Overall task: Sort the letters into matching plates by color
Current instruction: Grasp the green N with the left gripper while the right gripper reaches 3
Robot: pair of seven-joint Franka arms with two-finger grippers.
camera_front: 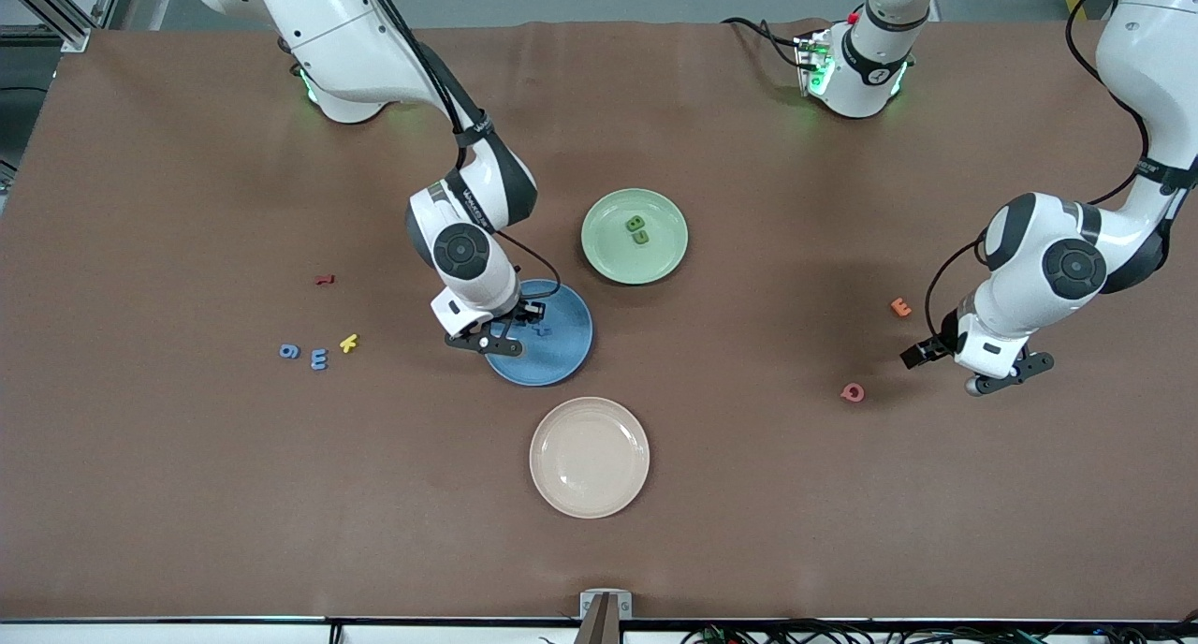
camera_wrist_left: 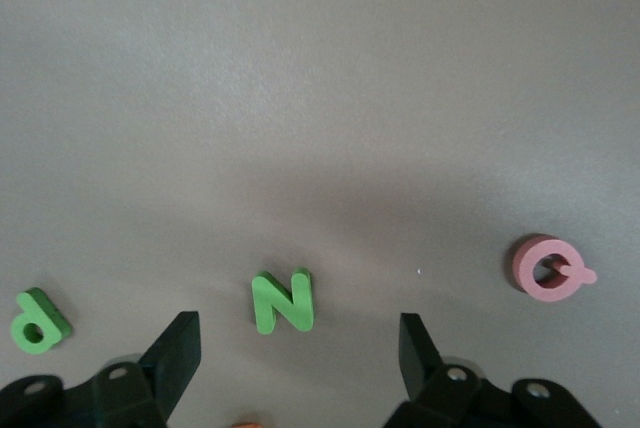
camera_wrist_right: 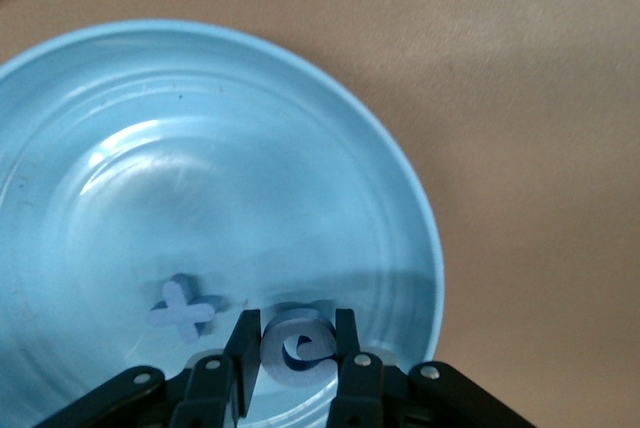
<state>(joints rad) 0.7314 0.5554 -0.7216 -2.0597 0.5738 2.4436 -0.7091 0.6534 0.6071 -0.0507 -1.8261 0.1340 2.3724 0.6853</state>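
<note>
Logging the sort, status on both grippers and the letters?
Right gripper shut on blue letter over blue plate, blue plus already in. Left gripper open above green N. Nothing in the way.

Blue plate (camera_front: 562,354) holds a blue plus (camera_wrist_right: 183,310) and a blue curled letter (camera_wrist_right: 300,346); green plate (camera_front: 655,260), farther from the front camera, holds two green letters (camera_front: 637,229) — touching. Blue 9 (camera_front: 289,351) and blue E (camera_front: 319,358) lie on the table toward the right arm's end — green N (camera_wrist_left: 283,302) and green d (camera_wrist_left: 40,322) lie flat under the left arm.
</note>
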